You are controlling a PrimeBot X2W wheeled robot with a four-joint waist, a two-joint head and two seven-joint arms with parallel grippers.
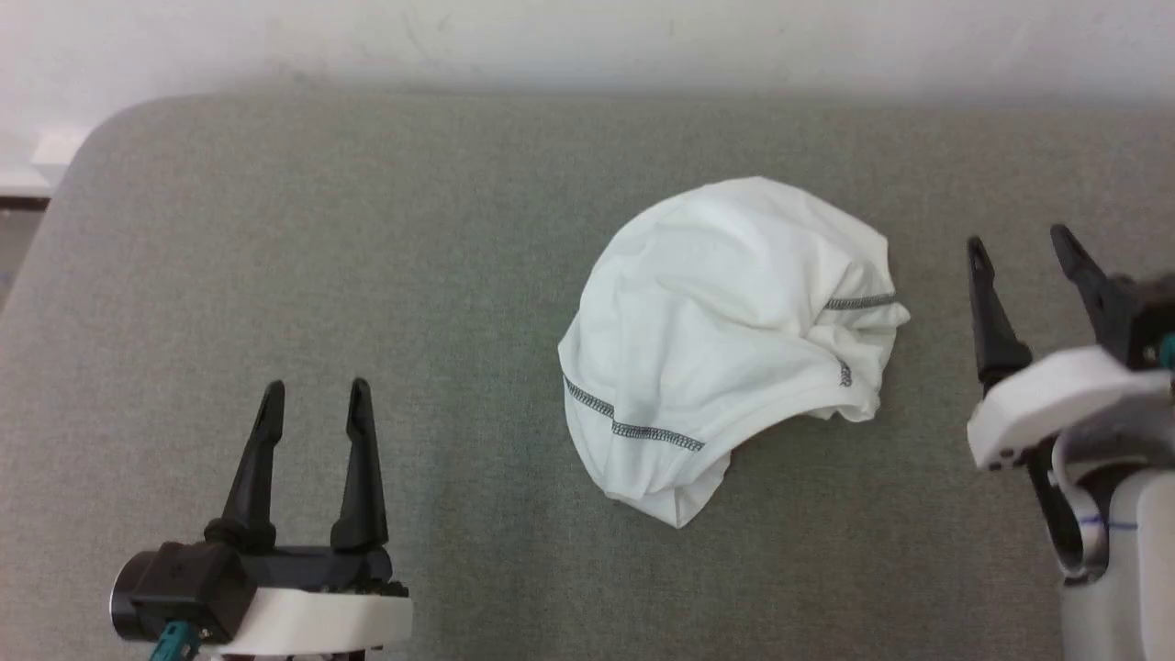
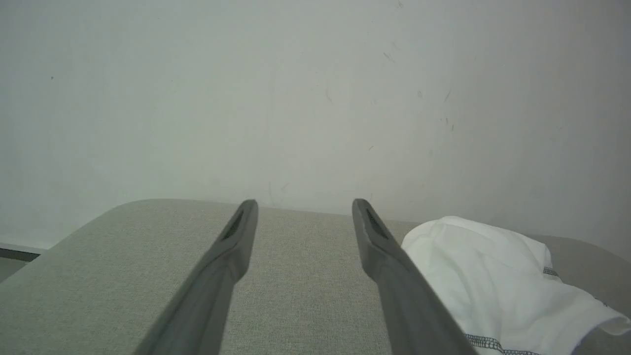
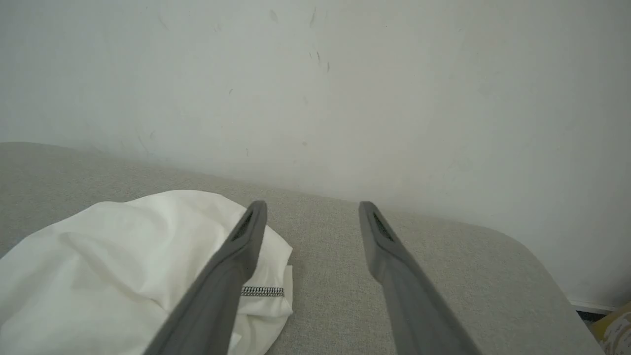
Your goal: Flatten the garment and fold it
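Left hand [image 1: 317, 386] apart from crumpled garment [image 1: 725, 340]

Middle: a crumpled thin white fabric garment [image 1: 725, 321] with dark grey stitching bulges up.
Left: the bare grey woven fabric surface [image 1: 367, 229] lies open between garment and left gripper [image 1: 317, 390].
Right: a narrow bare strip separates garment and right gripper [image 1: 1019, 240].
Far edge: a plain white wall [image 1: 587, 37] closes it off.

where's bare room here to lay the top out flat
The widest bare stretch of the grey pad lies between the garment and the pad's rounded left edge, ahead of the left jaws. A narrower band runs behind the garment up to the wall. Tightest: the strip between the garment and the right jaws.
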